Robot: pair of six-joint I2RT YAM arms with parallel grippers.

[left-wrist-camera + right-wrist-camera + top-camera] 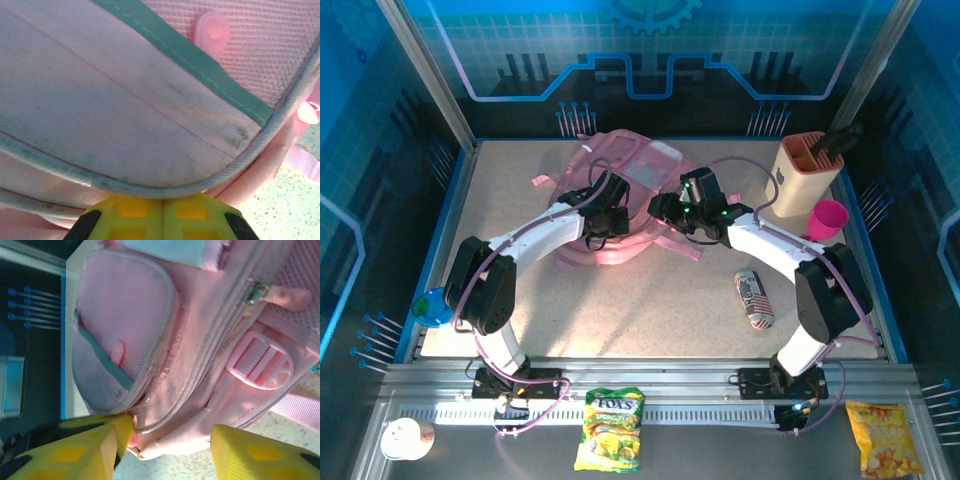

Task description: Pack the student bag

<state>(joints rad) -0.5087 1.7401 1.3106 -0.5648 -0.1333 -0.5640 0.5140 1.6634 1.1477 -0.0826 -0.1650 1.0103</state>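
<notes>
The student bag (pixel 632 172), pink with pale trim, lies at the back middle of the table. My left gripper (pixel 605 222) is at its front left. In the left wrist view the yellow fingers (pixel 162 207) are pressed together, shut on the grey piped edge of a pocket flap of the bag (pixel 125 100). My right gripper (pixel 672 213) is at the bag's front right. It (pixel 167 450) stands open, its jaws on either side of a lower corner of the bag (pixel 200 340). A front pocket (pixel 115 325) with teal trim gapes slightly.
A flag-patterned can (pixel 753 300) lies on the table at the right. A pink cup (pixel 827 218) and a beige holder (pixel 805 168) stand at the back right. A candy bag (pixel 610 428) and a yellow snack bag (pixel 875 435) lie in front of the rail.
</notes>
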